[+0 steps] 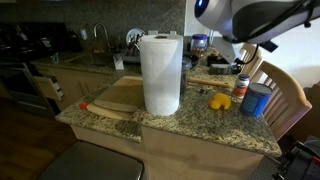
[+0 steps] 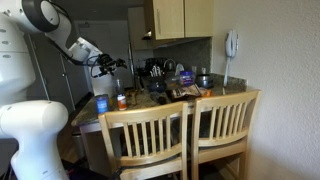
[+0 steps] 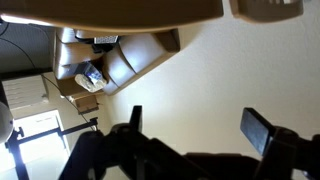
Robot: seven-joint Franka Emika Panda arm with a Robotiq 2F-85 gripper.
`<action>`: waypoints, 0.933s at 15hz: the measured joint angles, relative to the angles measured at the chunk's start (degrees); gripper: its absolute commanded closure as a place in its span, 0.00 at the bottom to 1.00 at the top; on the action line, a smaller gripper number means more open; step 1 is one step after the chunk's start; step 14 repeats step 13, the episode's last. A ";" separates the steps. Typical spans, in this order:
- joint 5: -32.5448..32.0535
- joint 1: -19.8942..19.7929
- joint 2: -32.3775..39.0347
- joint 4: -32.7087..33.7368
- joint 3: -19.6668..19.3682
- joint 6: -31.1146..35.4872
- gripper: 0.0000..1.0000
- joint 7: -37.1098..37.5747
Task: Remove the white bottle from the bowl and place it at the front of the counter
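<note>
White bottle [image 1: 242, 88] stands upright on the speckled worktop [image 1: 195, 126], just beside the blue cylinder [image 1: 255, 101] and near a small yellow object [image 1: 218, 101]; the paper towel roll [image 1: 160, 72] stands well apart from it. In the wrist view the fingers [image 3: 260, 130] are spread wide with nothing between them. In both exterior views they hang above the bottle, clear of it.
</note>
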 measured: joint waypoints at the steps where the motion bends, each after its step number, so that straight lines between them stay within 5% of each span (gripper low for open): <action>1: -0.36 -0.51 -1.17 2.32 0.78 -2.71 0.00 -0.21; 8: 4.63 -1.16 -12.63 6.41 6.03 -3.41 0.00 -16.63; 14: 9.91 -2.88 -23.74 4.84 4.77 6.29 0.00 -28.72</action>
